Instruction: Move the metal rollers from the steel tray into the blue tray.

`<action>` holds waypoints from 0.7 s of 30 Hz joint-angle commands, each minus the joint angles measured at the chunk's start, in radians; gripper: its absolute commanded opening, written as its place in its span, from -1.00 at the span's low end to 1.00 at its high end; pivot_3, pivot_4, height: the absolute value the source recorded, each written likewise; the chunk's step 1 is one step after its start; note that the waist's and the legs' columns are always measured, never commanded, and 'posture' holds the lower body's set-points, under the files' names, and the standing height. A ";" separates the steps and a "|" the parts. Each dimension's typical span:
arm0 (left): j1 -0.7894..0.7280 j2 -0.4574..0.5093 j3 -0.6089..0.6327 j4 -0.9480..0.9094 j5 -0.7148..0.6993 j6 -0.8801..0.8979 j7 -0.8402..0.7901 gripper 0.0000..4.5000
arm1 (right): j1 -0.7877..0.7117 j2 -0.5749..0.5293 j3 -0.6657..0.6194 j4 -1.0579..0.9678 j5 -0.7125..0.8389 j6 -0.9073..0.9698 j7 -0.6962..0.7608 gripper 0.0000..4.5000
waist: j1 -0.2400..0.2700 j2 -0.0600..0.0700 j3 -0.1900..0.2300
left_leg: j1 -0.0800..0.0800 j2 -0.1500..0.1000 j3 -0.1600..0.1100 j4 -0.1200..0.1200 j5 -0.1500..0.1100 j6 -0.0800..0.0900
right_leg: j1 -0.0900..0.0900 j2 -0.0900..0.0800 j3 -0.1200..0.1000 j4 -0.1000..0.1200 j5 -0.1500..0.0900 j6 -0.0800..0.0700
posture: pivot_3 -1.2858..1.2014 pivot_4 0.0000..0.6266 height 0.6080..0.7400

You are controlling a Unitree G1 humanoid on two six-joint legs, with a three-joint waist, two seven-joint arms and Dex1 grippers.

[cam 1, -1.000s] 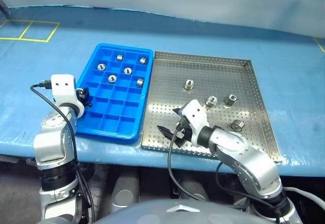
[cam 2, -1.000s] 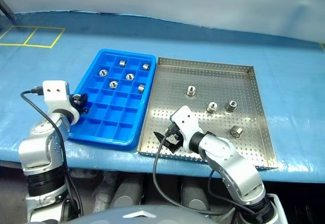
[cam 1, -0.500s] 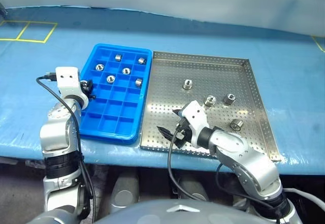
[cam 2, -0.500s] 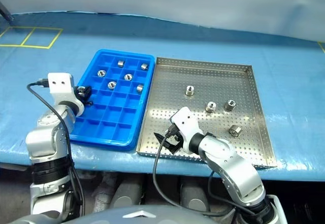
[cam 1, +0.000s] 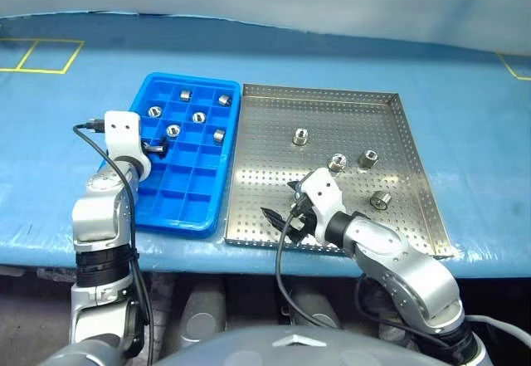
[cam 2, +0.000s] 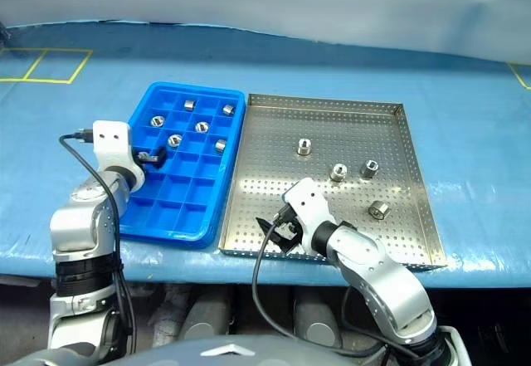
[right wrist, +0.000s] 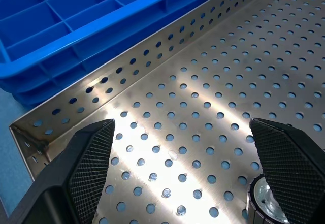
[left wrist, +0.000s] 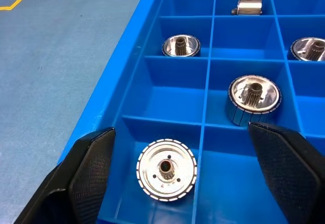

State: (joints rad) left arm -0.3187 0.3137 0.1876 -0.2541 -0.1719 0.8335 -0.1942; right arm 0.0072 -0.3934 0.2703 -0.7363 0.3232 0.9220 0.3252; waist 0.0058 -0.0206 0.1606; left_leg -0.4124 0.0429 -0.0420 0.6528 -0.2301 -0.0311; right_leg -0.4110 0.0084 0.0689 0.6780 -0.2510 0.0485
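The blue tray [cam 1: 192,185] lies left of the steel tray [cam 1: 332,117]. Several metal rollers [cam 1: 199,117] sit in the blue tray's far compartments. Several more [cam 1: 336,163] lie loose on the steel tray's perforated floor. My left gripper [cam 1: 158,144] hovers open over the blue tray's left column. In the left wrist view a roller [left wrist: 166,169] lies flat in the compartment between its spread fingers [left wrist: 86,178]. My right gripper [cam 1: 282,202] stands open low over the steel tray's near left part. A roller [right wrist: 265,207] peeks out beside one of its fingers [right wrist: 289,173].
Both trays rest on a blue-covered table [cam 1: 465,92] near its front edge. Yellow tape lines [cam 1: 37,55] mark the far left of the cover. The near rows of the blue tray hold nothing.
My left gripper has moved right over the blue tray and opened, letting a roller drop into a compartment. The right arm has kept still. The camera view has shifted slightly.
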 commanded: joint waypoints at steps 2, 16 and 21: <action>-0.032 0.018 -0.137 -0.129 -0.163 -0.067 -0.272 0.99 | 0.017 -0.013 -0.035 -0.070 0.028 -0.018 0.021 1.00 | 0.006 0.000 0.000 | 0.000 -0.001 0.000 0.000 0.000 0.000 | 0.000 -0.001 0.000 -0.001 0.000 0.000 | 0.09 -0.52 1.00; -0.183 0.137 -0.591 0.121 -0.080 -0.277 -0.733 0.99 | 0.350 -0.194 -0.292 -0.201 0.059 -0.023 0.083 1.00 | -0.035 0.001 0.000 | 0.001 0.000 0.002 0.000 0.000 0.001 | 0.000 0.001 0.002 -0.001 -0.001 -0.001 | -0.02 -0.52 1.00; -0.267 0.047 -0.653 0.289 -0.015 -0.342 -0.740 0.99 | 0.378 -0.162 -0.294 -0.199 0.045 -0.041 0.050 1.00 | -0.049 0.001 0.000 | 0.001 0.000 0.002 0.002 0.000 0.001 | 0.000 0.001 0.003 -0.001 -0.001 0.000 | -0.04 -0.52 1.00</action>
State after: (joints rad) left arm -0.5613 0.3765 -0.4522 0.0044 -0.2069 0.5298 -0.9256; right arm 0.3816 -0.5618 -0.0155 -0.9075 0.3659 0.9029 0.3836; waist -0.0433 -0.0193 0.1603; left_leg -0.4117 0.0430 -0.0392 0.6548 -0.2305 -0.0302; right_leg -0.4106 0.0093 0.0720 0.6774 -0.2516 0.0484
